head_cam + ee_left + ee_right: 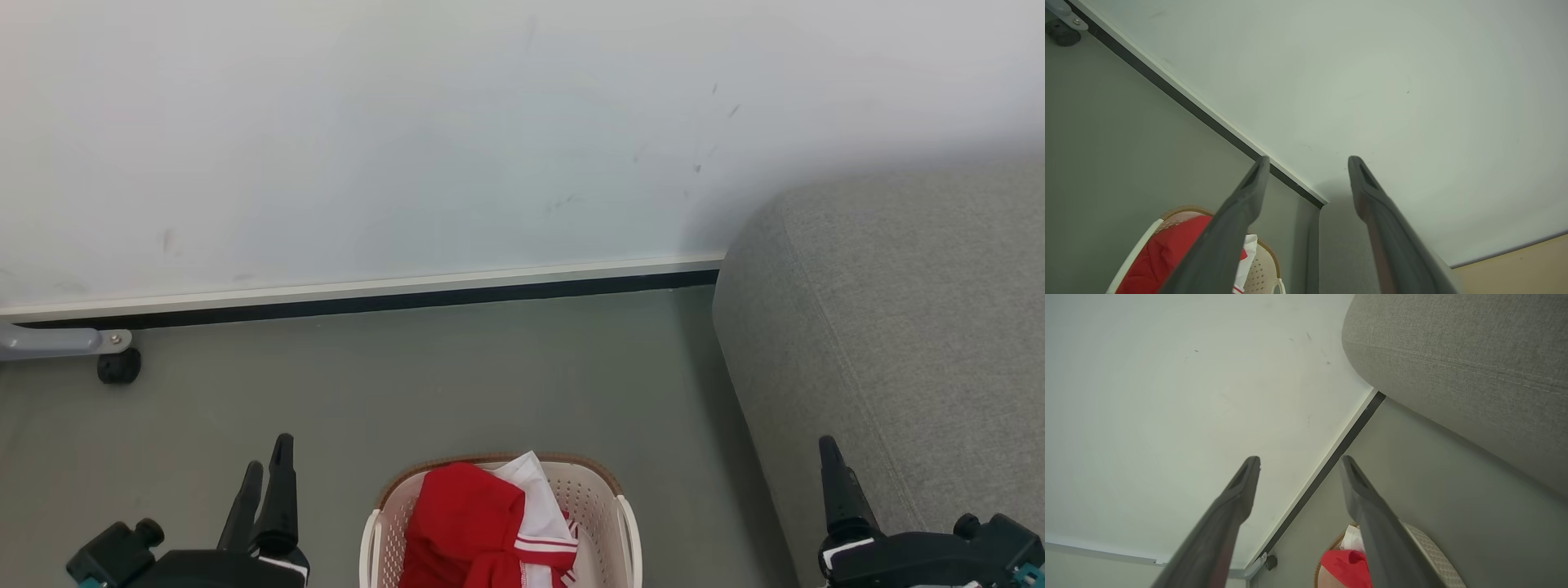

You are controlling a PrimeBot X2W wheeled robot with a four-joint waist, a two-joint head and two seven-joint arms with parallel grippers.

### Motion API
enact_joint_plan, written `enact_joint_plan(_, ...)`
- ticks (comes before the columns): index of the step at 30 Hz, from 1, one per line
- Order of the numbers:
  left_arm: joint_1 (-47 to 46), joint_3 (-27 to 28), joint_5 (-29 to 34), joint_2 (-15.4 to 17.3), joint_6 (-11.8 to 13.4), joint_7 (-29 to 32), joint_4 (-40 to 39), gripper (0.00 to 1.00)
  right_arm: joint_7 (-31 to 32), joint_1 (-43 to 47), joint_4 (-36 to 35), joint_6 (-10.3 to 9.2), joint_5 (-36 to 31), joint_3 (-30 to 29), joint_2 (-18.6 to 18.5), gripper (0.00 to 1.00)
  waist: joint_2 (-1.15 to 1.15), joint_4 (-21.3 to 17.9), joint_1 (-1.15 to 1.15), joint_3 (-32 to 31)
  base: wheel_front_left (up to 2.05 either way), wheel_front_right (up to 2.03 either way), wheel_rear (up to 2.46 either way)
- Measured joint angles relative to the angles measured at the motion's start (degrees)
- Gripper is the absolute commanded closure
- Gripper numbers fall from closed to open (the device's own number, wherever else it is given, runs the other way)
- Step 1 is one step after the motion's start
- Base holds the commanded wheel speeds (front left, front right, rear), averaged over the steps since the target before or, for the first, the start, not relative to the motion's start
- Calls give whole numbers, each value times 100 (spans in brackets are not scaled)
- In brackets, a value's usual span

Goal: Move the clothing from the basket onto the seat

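Note:
The cream basket with a brown rim sits on the floor at the bottom centre of the head view, holding the red and white clothing. The grey sofa seat fills the right side. My left gripper stands open, left of the basket and apart from it. My right gripper is at the lower right, in front of the sofa. In the left wrist view my left gripper is open, with the basket and clothing at the lower left. In the right wrist view my right gripper is open, with clothing below and the sofa above.
A pale wall with a white and black skirting strip runs behind the grey floor. A grey leg with a black caster wheel stands at the far left by the wall.

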Motion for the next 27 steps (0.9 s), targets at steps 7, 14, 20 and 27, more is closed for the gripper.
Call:
enact_joint_plan(7,82,-156,776,145,127,-130,-45,0,-144,-4,-46,-75,-614,247,-58,0,0,-17,0,2,0,0,0)
enact_joint_plan(14,151,-290,1491,267,244,-282,-69,0,-304,-6,-108,-154,-1194,458,-102,0,0,-31,0,2,0,0,0)
enact_joint_plan(20,213,-348,2029,333,350,-410,-89,0,-419,-8,-134,-218,-1675,637,-140,0,0,-44,0,-2,0,0,0)
enact_joint_plan(27,305,-397,2585,414,430,-555,-89,0,-578,-8,-138,-299,-2204,840,-166,0,0,-66,0,-12,0,0,0)
